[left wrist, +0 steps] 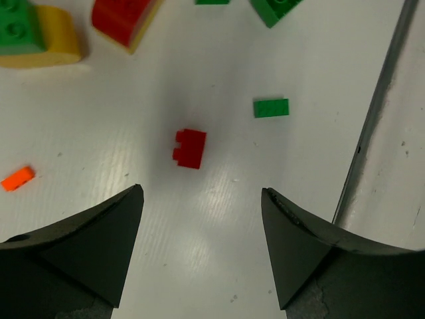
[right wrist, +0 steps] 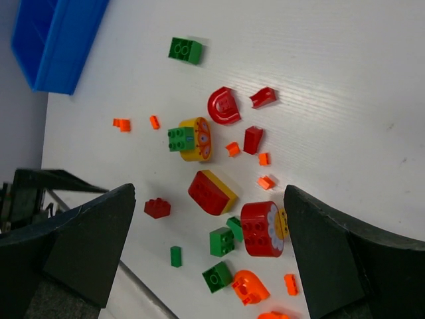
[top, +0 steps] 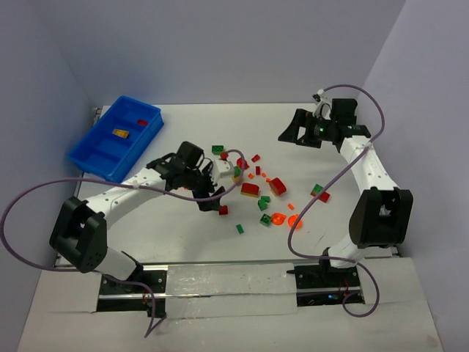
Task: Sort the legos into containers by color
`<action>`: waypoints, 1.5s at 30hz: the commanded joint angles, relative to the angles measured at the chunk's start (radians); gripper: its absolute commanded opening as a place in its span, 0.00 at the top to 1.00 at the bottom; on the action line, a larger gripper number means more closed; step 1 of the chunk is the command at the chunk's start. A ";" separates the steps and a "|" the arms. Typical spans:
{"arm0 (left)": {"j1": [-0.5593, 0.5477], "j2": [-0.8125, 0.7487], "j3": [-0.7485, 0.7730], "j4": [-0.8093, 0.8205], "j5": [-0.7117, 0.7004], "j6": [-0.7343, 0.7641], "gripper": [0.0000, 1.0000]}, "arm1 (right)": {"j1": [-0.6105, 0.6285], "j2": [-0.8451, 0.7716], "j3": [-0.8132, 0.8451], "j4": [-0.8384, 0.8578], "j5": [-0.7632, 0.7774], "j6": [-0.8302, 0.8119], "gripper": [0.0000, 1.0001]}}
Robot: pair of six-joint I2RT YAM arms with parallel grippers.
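Legos lie scattered mid-table: a red-and-yellow block (top: 250,189), green bricks (top: 218,149), translucent orange pieces (top: 278,218). My left gripper (top: 214,202) hangs open above the table, and a small red brick (left wrist: 189,147) lies ahead of its tips (left wrist: 202,191), untouched. A flat green brick (left wrist: 271,107) and an orange bit (left wrist: 17,178) lie nearby. My right gripper (top: 288,133) hovers open at the back right, empty, looking down on the pile (right wrist: 210,191). The blue container (top: 88,155) at the far left holds a yellow piece (top: 119,133) and a red piece (top: 142,122) in separate compartments.
The table's near edge with its dark seam (left wrist: 378,113) runs on the near side of my left gripper. Purple cables (top: 37,192) loop beside both arms. A red brick (top: 323,196) and a green one (top: 316,189) lie next to the right arm's forearm.
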 commanded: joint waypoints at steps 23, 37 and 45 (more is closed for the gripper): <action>-0.195 0.265 0.002 0.213 -0.270 0.112 0.43 | -0.055 -0.039 -0.028 -0.012 -0.027 -0.019 0.00; -0.176 0.190 -0.026 0.190 -0.230 0.098 0.99 | -0.055 -0.040 -0.032 -0.014 -0.030 -0.028 0.00; 0.244 0.091 0.208 0.061 0.019 -0.086 1.00 | -0.055 -0.046 -0.028 -0.015 -0.039 -0.045 0.00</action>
